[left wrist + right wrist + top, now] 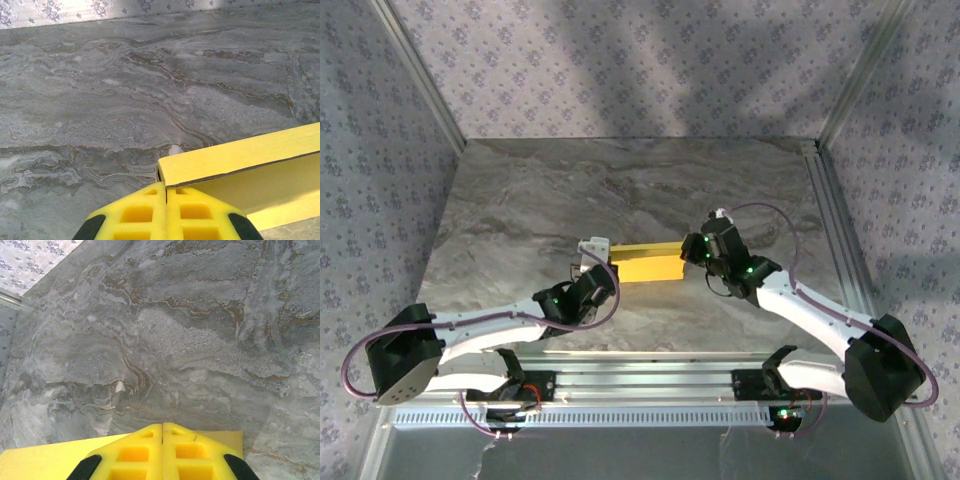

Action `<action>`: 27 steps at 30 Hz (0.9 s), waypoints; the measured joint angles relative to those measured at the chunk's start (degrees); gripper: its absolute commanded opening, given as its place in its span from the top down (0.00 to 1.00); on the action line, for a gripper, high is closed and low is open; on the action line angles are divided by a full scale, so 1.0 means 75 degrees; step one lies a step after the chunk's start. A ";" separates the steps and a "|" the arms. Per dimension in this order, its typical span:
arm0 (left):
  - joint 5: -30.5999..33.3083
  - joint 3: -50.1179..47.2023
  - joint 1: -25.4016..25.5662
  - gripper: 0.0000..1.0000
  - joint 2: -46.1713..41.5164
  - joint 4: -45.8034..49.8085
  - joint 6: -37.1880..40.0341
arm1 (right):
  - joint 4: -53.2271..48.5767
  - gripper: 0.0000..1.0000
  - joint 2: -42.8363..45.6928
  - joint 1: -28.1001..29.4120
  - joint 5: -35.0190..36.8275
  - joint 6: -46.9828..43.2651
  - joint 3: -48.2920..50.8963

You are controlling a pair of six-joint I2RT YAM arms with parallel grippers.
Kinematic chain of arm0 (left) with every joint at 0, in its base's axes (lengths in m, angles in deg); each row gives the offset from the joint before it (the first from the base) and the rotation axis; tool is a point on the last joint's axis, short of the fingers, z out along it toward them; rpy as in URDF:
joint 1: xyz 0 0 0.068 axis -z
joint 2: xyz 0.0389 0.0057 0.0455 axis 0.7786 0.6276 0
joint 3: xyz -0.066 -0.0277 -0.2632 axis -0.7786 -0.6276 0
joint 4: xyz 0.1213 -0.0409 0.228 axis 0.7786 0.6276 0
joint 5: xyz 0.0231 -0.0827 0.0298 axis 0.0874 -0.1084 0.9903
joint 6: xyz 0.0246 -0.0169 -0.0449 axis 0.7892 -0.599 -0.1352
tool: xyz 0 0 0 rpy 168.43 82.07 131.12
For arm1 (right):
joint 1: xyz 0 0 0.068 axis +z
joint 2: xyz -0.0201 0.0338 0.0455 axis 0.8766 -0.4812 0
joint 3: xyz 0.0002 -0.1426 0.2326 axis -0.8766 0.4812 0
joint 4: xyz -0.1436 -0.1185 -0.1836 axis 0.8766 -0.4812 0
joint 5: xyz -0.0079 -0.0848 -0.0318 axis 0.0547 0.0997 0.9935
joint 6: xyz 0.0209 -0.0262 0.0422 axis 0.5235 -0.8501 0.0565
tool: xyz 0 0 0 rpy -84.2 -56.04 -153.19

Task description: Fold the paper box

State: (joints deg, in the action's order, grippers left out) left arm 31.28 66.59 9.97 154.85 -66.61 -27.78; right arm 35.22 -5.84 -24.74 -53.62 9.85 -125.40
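We see the paper box (645, 263) held up above the middle of the worktop (620, 180), between the two arms, yellow face out. Its long axis runs left to right, roughly parallel to the near edge, with the right end slightly farther from the bases than the left. The pale piece at the left end is part of the left gripper, so we cannot judge from it whether that end is closed.

The left hand (166, 189) meets the box's left end. Its yellow fingers are pressed together with no gap, their tips right at the corner where a long wall begins. We cannot tell whether a sliver of card is pinched between them. The right hand (162, 429) sits at the opposite end, fingers likewise closed tight, with yellow card showing beneath and beside its tips. Again, we cannot tell whether it grips the card.

We read this placing as a brace. One hand at each end would stop the light card sliding or springing open while a wall or flap is pressed. From the left wrist the box looks partly formed, one long wall upright.
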 measured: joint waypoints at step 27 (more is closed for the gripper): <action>-0.0055 -0.0420 0.0070 1.00 -0.0224 -0.0609 0.0341 | -0.2069 0.70 0.0781 0.0871 0.0463 0.0122 -0.0804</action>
State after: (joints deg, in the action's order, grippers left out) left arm 30.86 63.44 10.50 153.16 -71.18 -25.22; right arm 19.70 0.02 -18.21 -50.14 10.77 -131.43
